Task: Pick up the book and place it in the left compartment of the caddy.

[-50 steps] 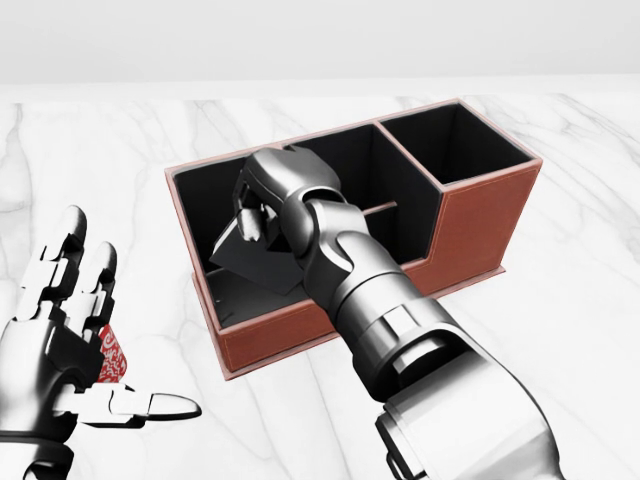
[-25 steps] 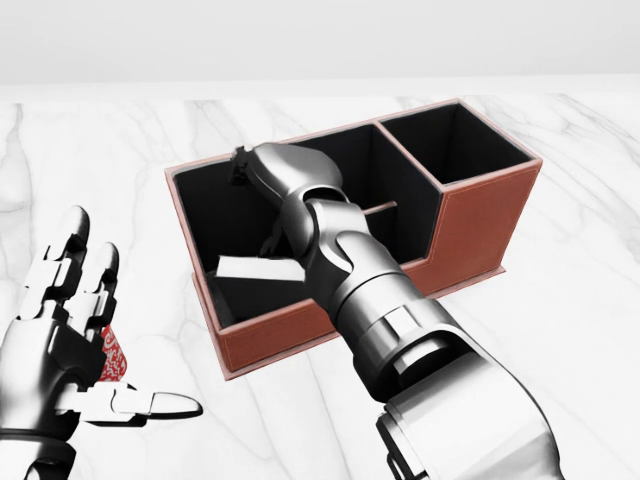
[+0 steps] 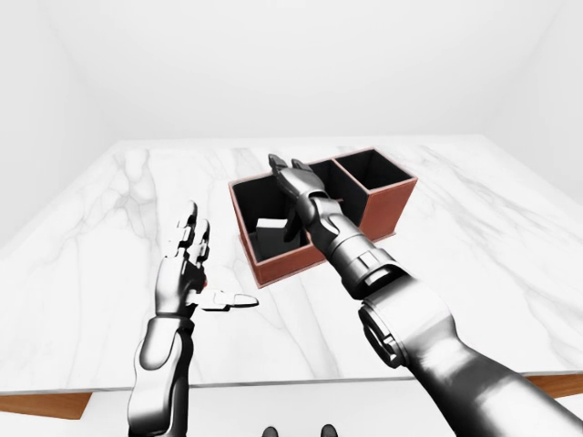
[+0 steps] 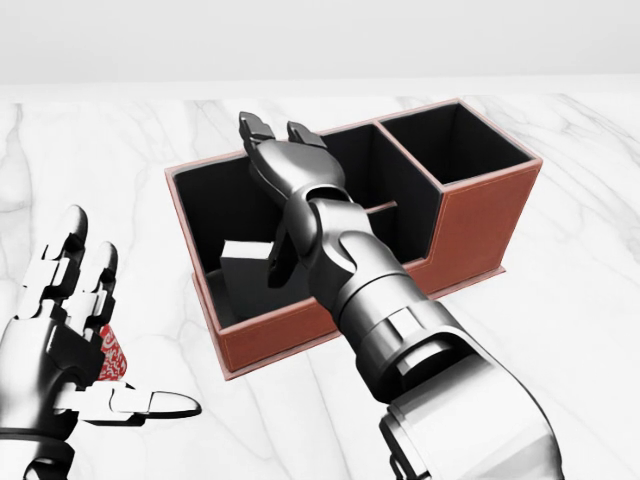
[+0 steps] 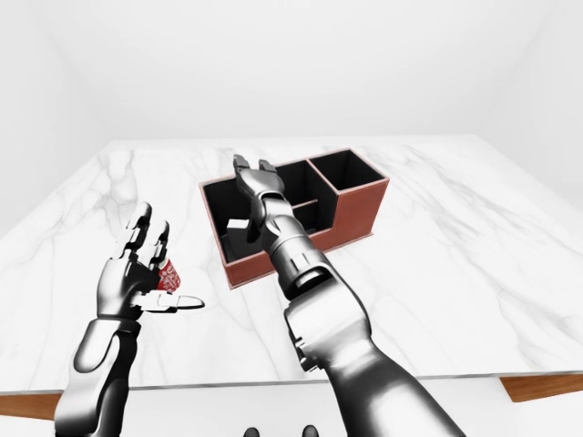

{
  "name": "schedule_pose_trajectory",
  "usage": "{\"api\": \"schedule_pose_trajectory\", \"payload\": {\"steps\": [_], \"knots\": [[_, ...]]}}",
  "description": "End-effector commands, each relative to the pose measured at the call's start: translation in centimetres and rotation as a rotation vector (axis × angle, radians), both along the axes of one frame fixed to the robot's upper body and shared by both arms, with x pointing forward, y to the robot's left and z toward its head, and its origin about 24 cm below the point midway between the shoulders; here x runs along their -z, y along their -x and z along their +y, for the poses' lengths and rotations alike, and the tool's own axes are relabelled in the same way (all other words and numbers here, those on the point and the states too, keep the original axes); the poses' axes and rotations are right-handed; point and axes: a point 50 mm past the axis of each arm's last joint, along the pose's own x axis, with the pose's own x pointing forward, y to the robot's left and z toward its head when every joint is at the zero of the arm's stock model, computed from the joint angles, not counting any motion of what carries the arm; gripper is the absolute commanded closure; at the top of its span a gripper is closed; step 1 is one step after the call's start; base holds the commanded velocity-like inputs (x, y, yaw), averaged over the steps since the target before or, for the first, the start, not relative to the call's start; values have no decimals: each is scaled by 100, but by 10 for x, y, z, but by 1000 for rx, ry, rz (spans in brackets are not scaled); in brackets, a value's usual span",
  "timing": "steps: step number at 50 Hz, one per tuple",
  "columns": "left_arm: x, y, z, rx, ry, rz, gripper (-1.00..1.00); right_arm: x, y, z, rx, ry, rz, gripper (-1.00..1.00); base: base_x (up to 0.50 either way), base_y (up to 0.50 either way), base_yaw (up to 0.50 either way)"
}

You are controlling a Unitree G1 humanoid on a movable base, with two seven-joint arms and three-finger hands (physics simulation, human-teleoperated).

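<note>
Right hand [image 4: 285, 160], released: its fingers [image 4: 256, 128] are spread and empty, raised over the upper rim of the caddy's left compartment, with the forearm running down to the lower right of the head view across the caddy's near wall. Directly beneath the wrist, toward the lower left of the hand, the book [image 4: 244, 267] lies inside the left compartment, apart from the fingers; it shows as a dark slab with a pale top edge, leaning slightly against the dark interior, its lower edge near the compartment's near wall. Around both stands the caddy [image 4: 480, 220], a reddish-brown box with black lining, divided into a large left compartment, a narrow middle section behind the forearm, and a square compartment at the upper right of the hand. The caddy rests on a white marble table [image 4: 590, 330], whose wooden edge appears at the bottom of the eye views. Well apart, at the lower left of the right hand, the left hand [image 4: 65, 340] is held over the table with palm raised, fingers extended and thumb pointing toward the caddy; it grasps nothing. Just behind its palm a small red-and-white patterned object [image 5: 166, 275] is partly hidden; what it is cannot be told.
</note>
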Motion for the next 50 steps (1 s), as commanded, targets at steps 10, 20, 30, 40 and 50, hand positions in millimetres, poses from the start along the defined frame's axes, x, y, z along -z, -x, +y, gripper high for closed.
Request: {"api": "schedule_pose_trajectory", "payload": {"steps": [10,20,30,40,50], "knots": [[-9,2,6,-24,4,-38,-100,-35,-4,-20,10,-201,-104,-100,0,0,0],[-15,2,11,-42,0,-63,-100,-71,32,-42,-120,-321,-271,-100,0,0,0],[-26,5,16,-24,-16,-111,-100,-87,79,-73,-163,-386,-411,-100,0,0,0],[-41,13,20,-51,7,-187,-100,-81,113,-109,-147,-589,-504,-100,0,0,0],[-47,13,26,-88,36,-212,-100,-55,144,-142,-73,-880,-502,-100,0,0,0]]}}
